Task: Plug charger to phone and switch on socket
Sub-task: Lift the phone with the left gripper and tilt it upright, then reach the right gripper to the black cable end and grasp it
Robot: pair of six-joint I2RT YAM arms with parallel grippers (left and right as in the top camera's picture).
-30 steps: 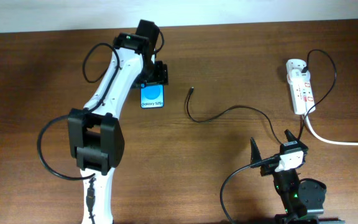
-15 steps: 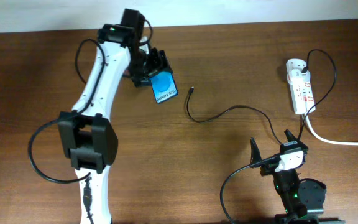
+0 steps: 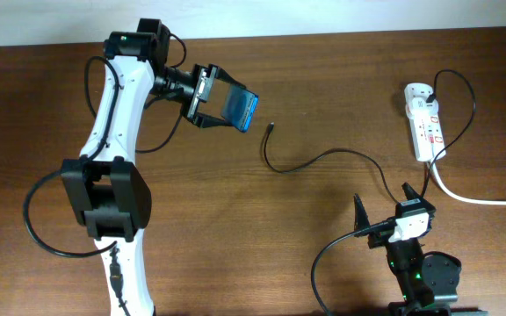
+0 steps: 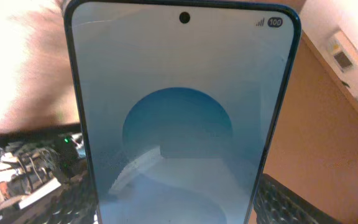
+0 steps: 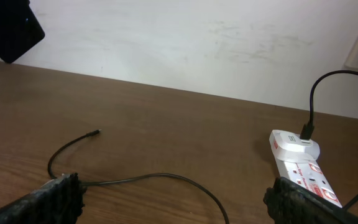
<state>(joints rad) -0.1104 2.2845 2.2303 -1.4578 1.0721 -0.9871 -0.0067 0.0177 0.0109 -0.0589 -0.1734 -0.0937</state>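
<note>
The left end effector [image 3: 216,96] clamps the phone [image 3: 241,107] tilted above the bench [image 3: 367,70] near the charger [image 3: 271,128] tip (presumably offering it for plugging); the right end effector [image 3: 383,202] sits open, empty.

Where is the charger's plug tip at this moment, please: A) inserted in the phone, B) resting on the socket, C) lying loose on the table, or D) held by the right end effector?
C: the plug tip lies bare on the table, apart from the phone, with nothing gripping it.
</note>
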